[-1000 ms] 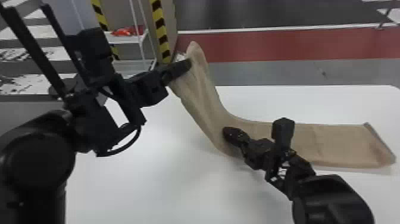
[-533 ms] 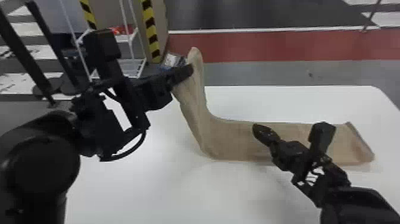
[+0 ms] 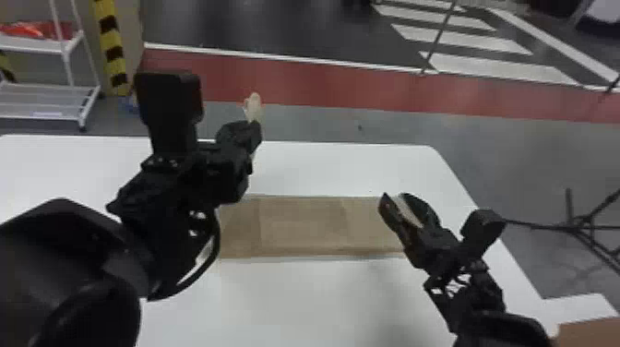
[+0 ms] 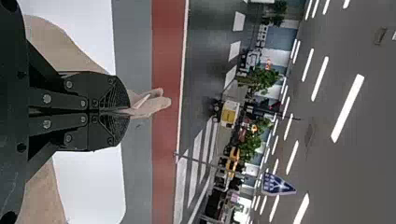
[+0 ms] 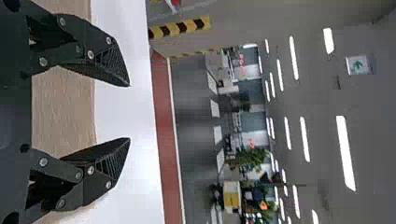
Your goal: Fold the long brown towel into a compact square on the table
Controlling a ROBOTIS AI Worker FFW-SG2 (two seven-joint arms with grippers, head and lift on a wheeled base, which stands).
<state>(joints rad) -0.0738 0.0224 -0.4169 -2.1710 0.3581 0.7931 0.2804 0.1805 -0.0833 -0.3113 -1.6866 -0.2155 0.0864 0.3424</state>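
The long brown towel [image 3: 302, 226] lies on the white desk [image 3: 318, 300], its visible stretch flat in a strip running left to right, with a few faint creases crossing it. One bit of it is up off the desk, caught in the left end effector [image 3: 253, 127], whose fingers are pressed together on the cloth; a pale, crumpled tuft pokes out past the tips. From the left wrist, more brown cloth can be seen behind the fingers, to either side of them.

Over at the towel's right-hand part is the right end effector [image 3: 402, 205], its two fingers spread well apart with no cloth pinched between them. The right wrist view has the towel lying beyond those fingers, against the white of the desk.

Past the desk there's grey floor, then a red band [image 3: 332, 90] edged in white, and white stripes [image 3: 498, 69] on the dark floor farther back. Off to the left stand a white rack [image 3: 44, 44] with something red on it and a yellow-and-black striped post [image 3: 110, 44]. To the right of the desk, a black stand [image 3: 582, 223] spreads its thin legs.
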